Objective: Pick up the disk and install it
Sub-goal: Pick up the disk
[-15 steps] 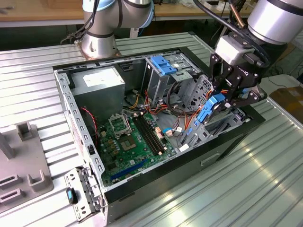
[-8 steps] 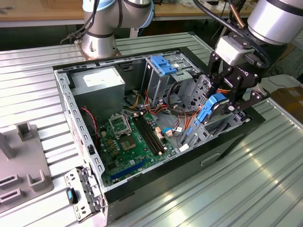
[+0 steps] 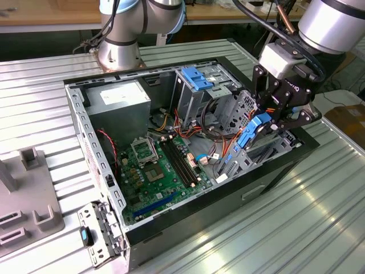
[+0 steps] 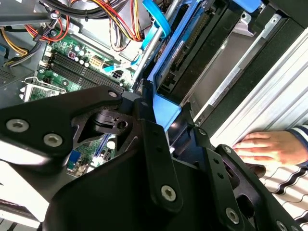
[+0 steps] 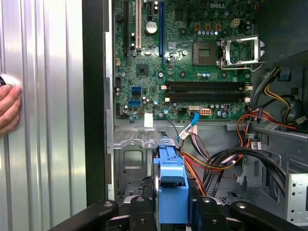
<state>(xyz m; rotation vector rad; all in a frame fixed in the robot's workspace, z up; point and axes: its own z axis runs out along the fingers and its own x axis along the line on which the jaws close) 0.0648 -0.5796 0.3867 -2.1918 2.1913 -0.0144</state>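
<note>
Disk [image 3: 249, 138], blue-railed, clamped between the jaws of the gripper [image 3: 272, 117], held tilted over the drive cage [image 3: 242, 108] on the exterior view's right of the open computer case [image 3: 85, 128]; step judged insertion, not yet seated; seating calls for rails aligned with cage guides.

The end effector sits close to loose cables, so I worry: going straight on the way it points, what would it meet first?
Probably the grey metal drive bay, directly beyond the disk that the end effector holds; the cables lie beside that line. Depth is unclear.
</note>
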